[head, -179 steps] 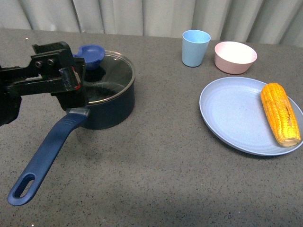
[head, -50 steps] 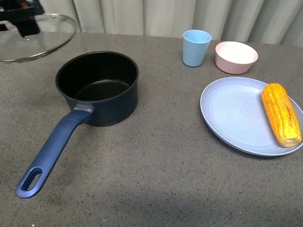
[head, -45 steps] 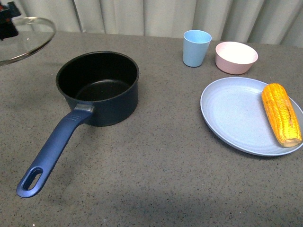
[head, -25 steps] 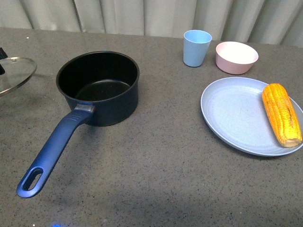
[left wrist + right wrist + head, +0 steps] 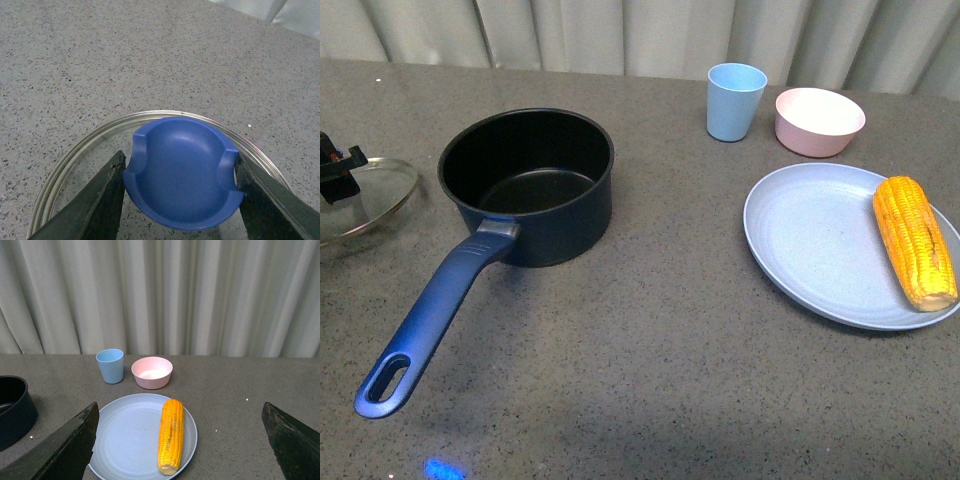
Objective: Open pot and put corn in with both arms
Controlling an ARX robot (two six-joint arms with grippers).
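Pot: I see the pot (image 5: 527, 185) uncovered on the grey table (image 5: 650, 350); its black inside holds nothing; its long blue handle (image 5: 430, 310) runs out toward 7 o'clock.
Lid: the glass lid (image 5: 375, 195) is at the pot's 9 o'clock, clear of the rim and partly cut off by the picture's edge; I cannot tell whether it rests on the table or hangs just above it.
Left gripper: my left gripper (image 5: 180, 156) is clamped on the lid's blue knob (image 5: 182, 190); the left wrist view shows one black finger pressed to each flank of it; from the front only a small black part shows over the lid.
Right gripper: my right gripper (image 5: 178, 410) has its fingers spread wide with nothing between them; it is off the table and well apart from the corn; the front view does not catch it.
Corn: the corn (image 5: 915, 240) lies on the pale blue plate (image 5: 800, 240), along the plate's 3 o'clock side, its length running roughly 12 to 6; the plate is at the pot's 3 o'clock, well apart from it.
Cup and bowl: a light blue cup (image 5: 734, 100) stands at the plate's 11 o'clock; a pink bowl (image 5: 819, 120) stands just beside it at the plate's 12 o'clock; both look empty.
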